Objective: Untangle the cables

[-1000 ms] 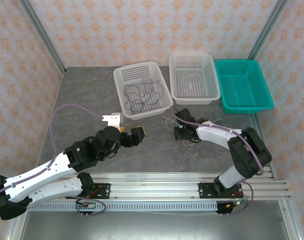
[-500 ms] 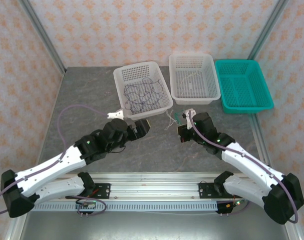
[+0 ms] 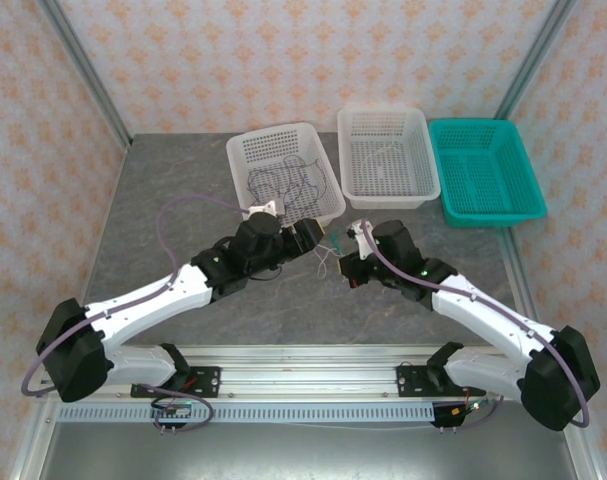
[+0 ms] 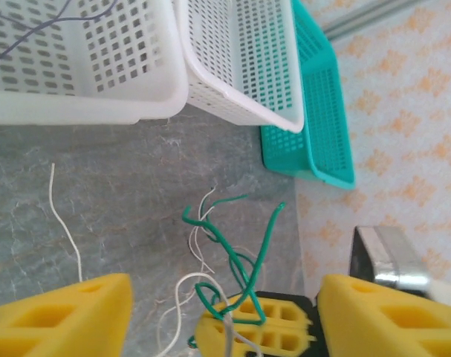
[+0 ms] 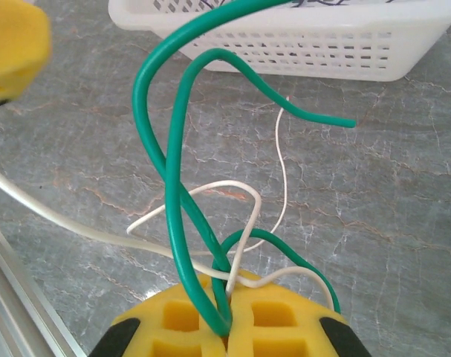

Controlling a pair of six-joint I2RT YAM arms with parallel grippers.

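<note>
A teal-green cable (image 5: 169, 134) and a thin white cable (image 5: 244, 190) are knotted together, and my right gripper (image 5: 229, 327) is shut on both where they cross. From above, that tangle (image 3: 331, 243) hangs between my right gripper (image 3: 345, 265) and my left gripper (image 3: 311, 235), just in front of the baskets. My left gripper (image 4: 225, 297) is open, its yellow fingers (image 4: 69, 312) standing either side of the right gripper's tip and the green cable (image 4: 264, 238). A white cable (image 4: 65, 230) trails over the table. Dark cables (image 3: 288, 190) lie in the left white basket.
Three baskets stand in a row at the back: a white basket (image 3: 233, 160) holding the dark cables, a second white basket (image 3: 383, 112) and a teal basket (image 3: 483, 124). The grey table (image 3: 173, 190) is bounded by metal posts and patterned walls.
My left arm has swung right and forward up to the tangle, and its jaws have narrowed. My right gripper has shifted a little left, still holding the cables.
</note>
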